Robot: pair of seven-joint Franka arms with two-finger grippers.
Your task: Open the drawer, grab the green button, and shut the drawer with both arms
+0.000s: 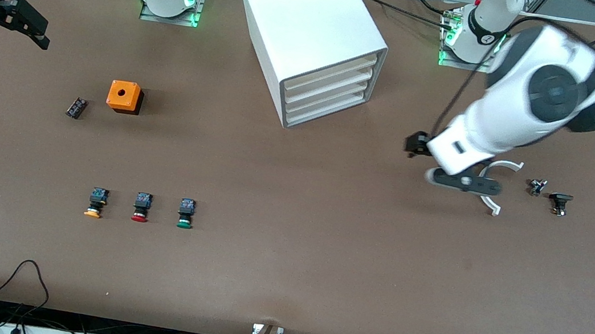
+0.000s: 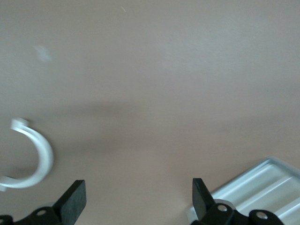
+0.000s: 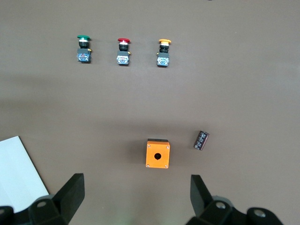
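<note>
Drawers (image 1: 326,91) sat shut in the white cabinet (image 1: 307,30), four alike, near the robots' bases at mid-table. The green button (image 1: 185,214) lay on the bare table (image 1: 319,262), well apart from the cabinet and nearer the front camera, toward the right arm's end. It ended a row of three, beside a red button (image 1: 140,208), with a yellow button (image 1: 95,203) next along. An orange box (image 1: 124,96) with a hole in its top and a small black part (image 1: 76,107) lay farther from the camera than that row.

The left gripper (image 2: 138,199) hung high over bare table toward the left arm's end, fingers spread wide and empty, just beside a white C-shaped ring (image 1: 496,187). Two small dark parts (image 1: 549,195) lay near the ring. The right gripper (image 3: 137,192) was up over the right arm's end of the table, fingers wide apart, holding nothing, with the box and the three buttons below it.
</note>
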